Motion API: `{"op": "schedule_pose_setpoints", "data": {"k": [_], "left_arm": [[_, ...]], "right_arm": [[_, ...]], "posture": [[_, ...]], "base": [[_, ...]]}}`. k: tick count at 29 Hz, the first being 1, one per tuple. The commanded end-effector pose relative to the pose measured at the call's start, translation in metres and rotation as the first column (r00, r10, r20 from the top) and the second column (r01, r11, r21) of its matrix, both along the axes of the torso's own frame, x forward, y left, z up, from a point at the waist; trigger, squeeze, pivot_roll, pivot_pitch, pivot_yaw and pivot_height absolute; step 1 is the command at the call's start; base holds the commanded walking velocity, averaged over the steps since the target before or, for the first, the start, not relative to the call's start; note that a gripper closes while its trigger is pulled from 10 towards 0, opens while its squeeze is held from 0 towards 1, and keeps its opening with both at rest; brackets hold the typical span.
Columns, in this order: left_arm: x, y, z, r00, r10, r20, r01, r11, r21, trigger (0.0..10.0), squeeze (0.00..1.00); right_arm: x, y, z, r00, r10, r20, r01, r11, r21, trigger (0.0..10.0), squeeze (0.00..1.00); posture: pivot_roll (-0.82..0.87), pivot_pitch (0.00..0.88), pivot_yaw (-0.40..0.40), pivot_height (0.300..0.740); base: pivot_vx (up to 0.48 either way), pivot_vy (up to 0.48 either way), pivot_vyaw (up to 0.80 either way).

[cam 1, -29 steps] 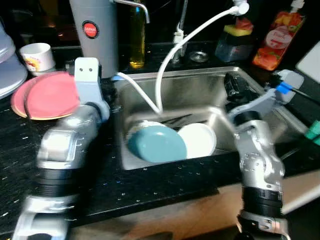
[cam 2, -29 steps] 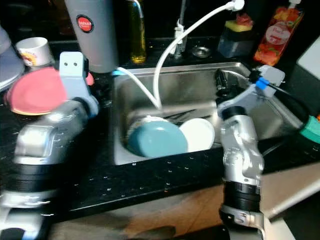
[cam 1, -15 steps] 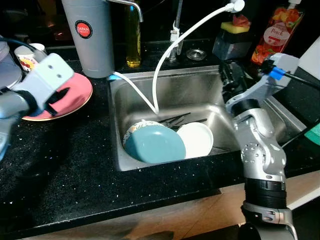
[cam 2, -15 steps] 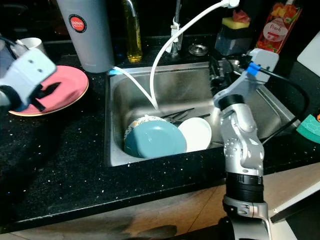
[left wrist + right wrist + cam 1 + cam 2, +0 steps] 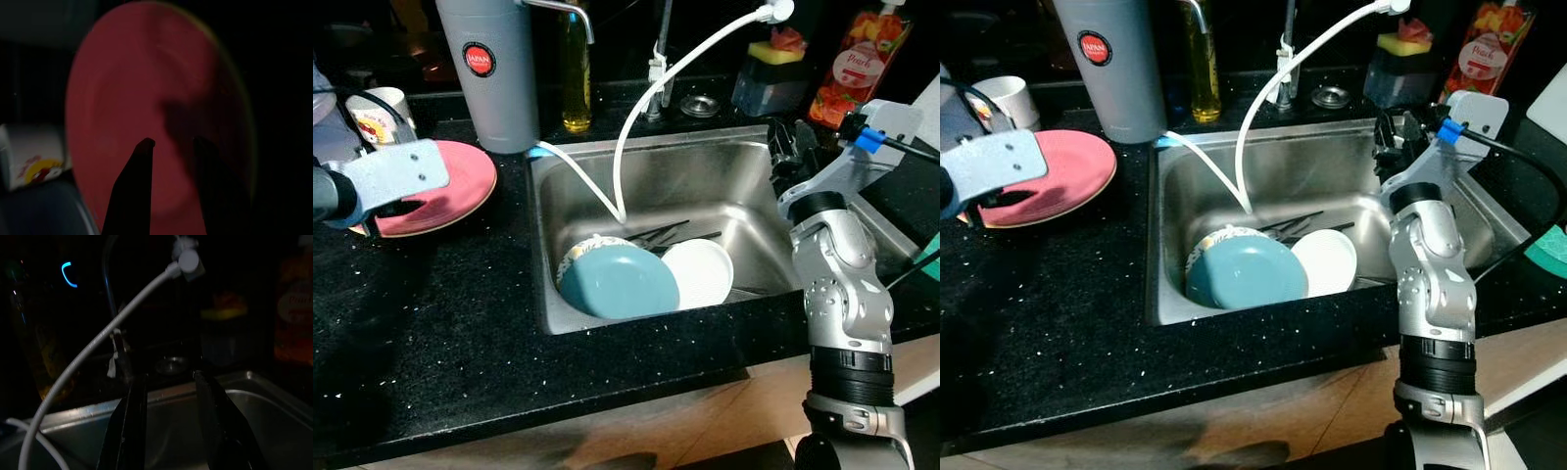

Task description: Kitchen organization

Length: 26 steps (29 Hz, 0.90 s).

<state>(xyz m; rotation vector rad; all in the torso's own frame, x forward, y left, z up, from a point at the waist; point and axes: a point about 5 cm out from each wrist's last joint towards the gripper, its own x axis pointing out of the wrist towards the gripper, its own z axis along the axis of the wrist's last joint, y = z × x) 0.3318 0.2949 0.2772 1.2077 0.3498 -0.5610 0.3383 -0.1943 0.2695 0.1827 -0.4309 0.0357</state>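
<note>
On the black speckled counter (image 5: 460, 323), the left hand (image 5: 171, 147), fingers parted, hovers over the pink plate (image 5: 450, 181) beside the steel sink (image 5: 705, 186).

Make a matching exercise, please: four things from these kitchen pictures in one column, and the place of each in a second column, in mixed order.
Things:
1. pink plate
2. teal plate
3. oil bottle
4. juice pouch

Places:
A. in the sink, beside a white plate
B. counter behind the sink, at its right
C. counter left of the sink, under the left gripper
D. behind the sink, beside the grey canister

Pairs: 1-C, 2-A, 3-D, 4-B
</note>
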Motion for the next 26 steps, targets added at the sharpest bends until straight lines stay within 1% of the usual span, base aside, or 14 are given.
{"op": "schedule_pose_setpoints", "data": {"k": [1, 3, 6, 9, 10, 14, 15, 17, 19, 21, 22, 23, 24, 26], "left_arm": [[-0.004, 0.000, -0.003, 0.999, -0.021, -0.041, 0.022, 0.999, 0.033, 10.0, 0.00], [-0.005, -0.002, -0.005, 0.998, -0.035, -0.053, 0.037, 0.998, 0.041, 10.0, 0.00], [-0.001, -0.005, -0.004, 0.996, -0.077, -0.049, 0.082, 0.992, 0.097, 10.0, 0.00], [0.001, -0.005, -0.004, 0.996, -0.076, -0.045, 0.081, 0.989, 0.120, 10.0, 0.00], [0.002, -0.004, -0.006, 0.996, -0.072, -0.044, 0.077, 0.987, 0.143, 9.7, 0.00], [-0.001, 0.001, -0.003, 0.995, -0.077, -0.056, 0.084, 0.986, 0.144, 10.0, 0.00], [-0.005, 0.001, 0.009, 0.994, -0.100, -0.047, 0.105, 0.987, 0.125, 10.0, 0.00], [-0.006, 0.000, 0.015, 0.993, -0.113, -0.044, 0.117, 0.985, 0.124, 10.0, 0.00], [-0.014, 0.001, 0.024, 0.988, -0.145, -0.048, 0.151, 0.977, 0.149, 10.0, 0.00], [-0.024, 0.009, 0.028, 0.989, -0.131, -0.070, 0.143, 0.965, 0.221, 10.0, 0.00], [-0.024, 0.009, 0.028, 0.989, -0.131, -0.070, 0.143, 0.965, 0.221, 10.0, 0.00], [-0.027, 0.013, 0.028, 0.989, -0.122, -0.079, 0.138, 0.958, 0.250, 10.0, 0.00], [-0.027, 0.013, 0.028, 0.989, -0.122, -0.079, 0.138, 0.958, 0.250, 10.0, 0.00], [-0.036, 0.014, 0.033, 0.986, -0.139, -0.089, 0.156, 0.961, 0.228, 10.0, 0.00]], "right_arm": [[0.003, 0.004, 0.003, 1.000, 0.009, 0.009, -0.009, 1.000, -0.013, 10.0, 0.13], [0.003, 0.006, 0.005, 1.000, 0.010, 0.010, -0.010, 1.000, -0.015, 10.0, 0.13], [0.001, 0.012, 0.007, 1.000, 0.015, 0.018, -0.014, 0.999, -0.043, 10.0, 0.13], [0.001, 0.012, 0.007, 1.000, 0.017, 0.015, -0.016, 0.999, -0.046, 10.0, 0.13], [0.000, 0.011, 0.006, 1.000, 0.019, 0.011, -0.018, 0.999, -0.046, 10.0, 0.13], [0.002, 0.013, 0.006, 1.000, 0.023, 0.006, -0.022, 0.999, -0.041, 10.0, 0.13], [0.001, 0.016, 0.010, 0.999, 0.028, 0.019, -0.027, 0.999, -0.031, 10.0, 0.13], [0.002, 0.017, 0.010, 0.999, 0.030, 0.023, -0.030, 0.999, -0.025, 10.0, 0.13], [0.001, 0.018, 0.006, 0.999, 0.035, 0.020, -0.035, 0.999, -0.014, 10.0, 0.13], [0.002, 0.022, 0.003, 0.999, 0.044, 0.016, -0.044, 0.999, 0.003, 10.0, 0.13], [0.002, 0.022, 0.003, 0.999, 0.044, 0.016, -0.044, 0.999, 0.003, 10.0, 0.13], [0.002, 0.023, 0.002, 0.999, 0.046, 0.016, -0.046, 0.999, 0.009, 10.0, 0.13], [0.002, 0.023, 0.002, 0.999, 0.046, 0.016, -0.046, 0.999, 0.009, 10.0, 0.13], [0.003, 0.028, 0.000, 0.998, 0.060, 0.012, -0.060, 0.998, 0.021, 10.0, 0.13]], "posture": [[0.10, 0.031, 0.003, 0.740], [0.09, 0.036, 0.003, 0.740], [0.05, 0.053, 0.000, 0.740], [0.06, 0.058, -0.004, 0.740], [0.06, 0.060, -0.008, 0.740], [0.05, 0.091, 0.006, 0.740], [0.07, 0.103, 0.010, 0.740], [0.08, 0.103, 0.014, 0.740], [0.09, 0.104, 0.022, 0.740], [0.11, 0.108, 0.034, 0.740], [0.11, 0.108, 0.034, 0.740], [0.12, 0.110, 0.036, 0.740], [0.12, 0.110, 0.036, 0.740], [0.13, 0.109, 0.025, 0.740]], "base": [[0.000, 0.000, 0.00], [0.000, 0.000, 0.00], [0.000, 0.000, 0.00], [0.000, 0.000, 0.00], [0.000, 0.000, 0.00], [0.000, 0.000, 0.00], [0.000, 0.000, 0.00], [0.000, 0.000, 0.00], [0.000, 0.000, 0.00], [0.000, 0.000, 0.00], [0.000, 0.000, 0.00], [0.000, 0.000, 0.00], [0.000, 0.000, 0.00], [0.000, 0.000, 0.00]]}}
